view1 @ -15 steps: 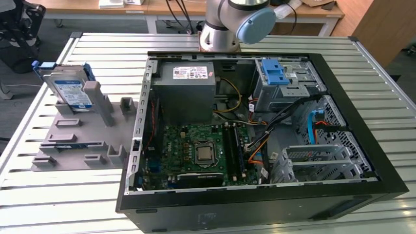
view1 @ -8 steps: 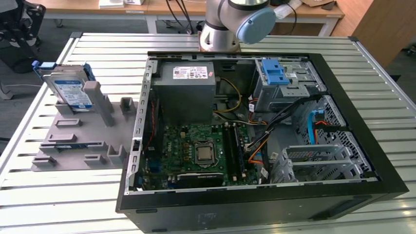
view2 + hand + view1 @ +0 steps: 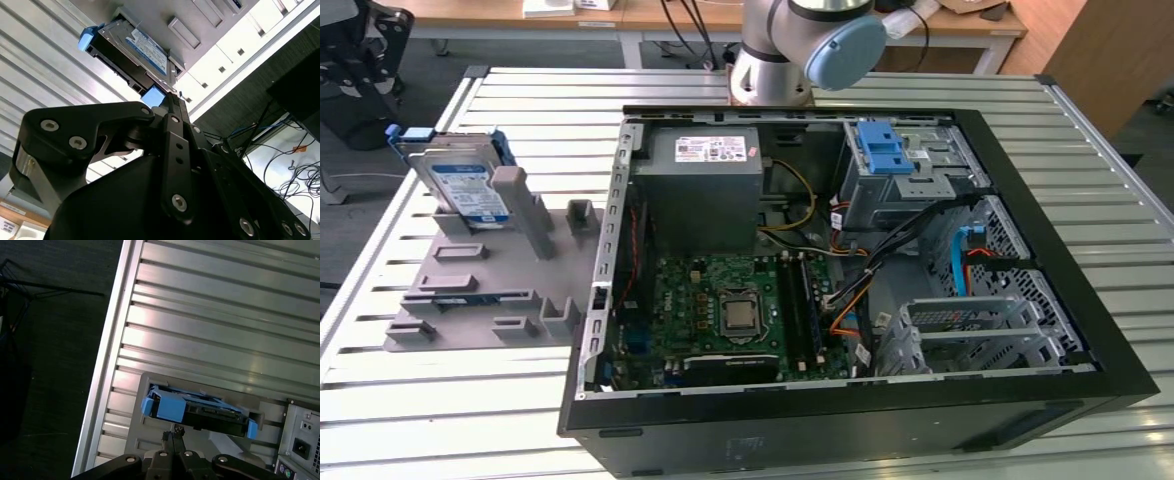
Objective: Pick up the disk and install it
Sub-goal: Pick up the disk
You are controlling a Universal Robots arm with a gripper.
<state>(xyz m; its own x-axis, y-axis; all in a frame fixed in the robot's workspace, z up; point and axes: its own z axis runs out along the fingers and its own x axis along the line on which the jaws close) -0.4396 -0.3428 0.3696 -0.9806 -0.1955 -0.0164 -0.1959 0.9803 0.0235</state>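
In the exterior view the slatted metal bench carries an open black computer case. A grey holder plate lies at the case's nine o'clock, just beside it, and the arm's base stands at twelve o'clock.

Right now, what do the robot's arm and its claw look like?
In the exterior view, the arm is a thick, round, silver-grey tube with a light blue cap on its joint. In the second wrist view, the gripper is matt black, built of chunky linked bars with rounded ends and dotted with shiny silver screws.
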